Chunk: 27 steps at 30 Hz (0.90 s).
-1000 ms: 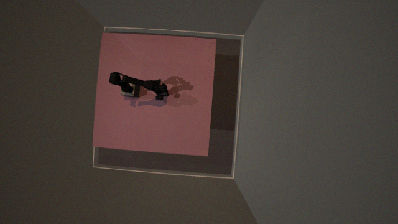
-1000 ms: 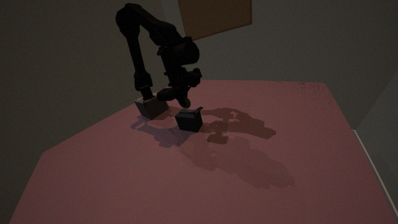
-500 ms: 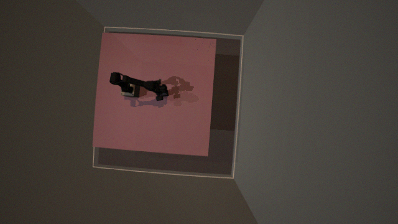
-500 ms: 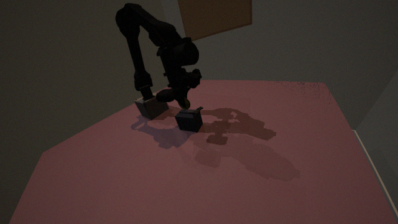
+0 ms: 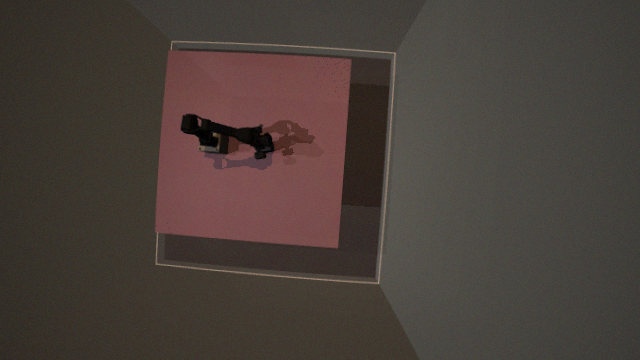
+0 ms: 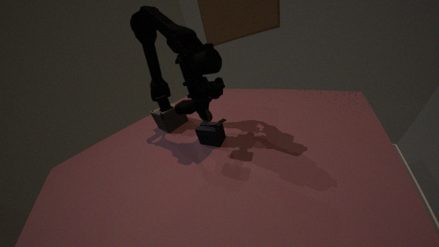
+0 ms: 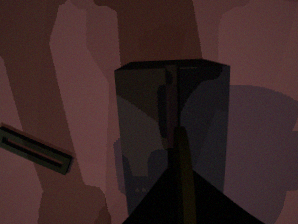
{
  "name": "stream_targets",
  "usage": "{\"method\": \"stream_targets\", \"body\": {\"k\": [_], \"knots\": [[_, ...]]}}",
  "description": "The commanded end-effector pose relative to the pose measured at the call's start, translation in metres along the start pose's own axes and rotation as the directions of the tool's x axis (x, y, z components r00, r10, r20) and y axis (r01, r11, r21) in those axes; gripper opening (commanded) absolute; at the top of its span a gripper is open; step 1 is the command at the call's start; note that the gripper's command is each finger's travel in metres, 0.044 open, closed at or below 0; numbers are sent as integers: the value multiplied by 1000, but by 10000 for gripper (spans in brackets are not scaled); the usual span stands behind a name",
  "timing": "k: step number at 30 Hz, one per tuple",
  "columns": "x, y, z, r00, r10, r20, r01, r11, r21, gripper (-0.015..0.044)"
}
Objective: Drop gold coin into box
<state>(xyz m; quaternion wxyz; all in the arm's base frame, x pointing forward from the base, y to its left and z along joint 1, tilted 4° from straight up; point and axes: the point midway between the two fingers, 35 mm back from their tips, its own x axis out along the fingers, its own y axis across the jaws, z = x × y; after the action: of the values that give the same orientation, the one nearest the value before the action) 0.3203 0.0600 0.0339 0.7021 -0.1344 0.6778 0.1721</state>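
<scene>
The gripper (image 6: 206, 114) was seen closed tight on the coin (image 7: 185, 189), which was pinched edge-on between the two dark fingers. In the wrist view the coin showed only as a thin yellowish strip running up from the bottom centre, its far end lying over the lid of the grey box (image 7: 172, 129). A narrow dark slot (image 7: 172, 99) was visible in that lid, running roughly in line with the coin's edge and just beyond its tip. Whether the coin's edge was touching the lid could not be told.

In the exterior view the arm (image 6: 171, 44) was bent over and pointed down, with the gripper just above the box (image 6: 210, 134) on the pink table (image 6: 240, 192). A small glint of the coin (image 6: 208, 116) was seen below the fingers, close over the box top. The arm's base block (image 6: 169, 119) stood near the box, to its left and behind it.

The dark-green holder (image 7: 35, 149) was seen lying on the table left of the box in the wrist view, apart from it, its long groove with nothing in it.

In the top view only the arm (image 5: 225, 134) and its shadows were made out; coin and box were too small and too hidden to tell.
</scene>
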Motion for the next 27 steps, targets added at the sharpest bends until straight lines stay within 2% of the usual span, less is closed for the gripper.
{"method": "stream_targets", "body": {"k": [1,27], "knots": [[3,0,-3,1000,1,-5,-1,1000,1,0],[11,0,-2,1000,1,-5,-1,1000,-1,0]]}}
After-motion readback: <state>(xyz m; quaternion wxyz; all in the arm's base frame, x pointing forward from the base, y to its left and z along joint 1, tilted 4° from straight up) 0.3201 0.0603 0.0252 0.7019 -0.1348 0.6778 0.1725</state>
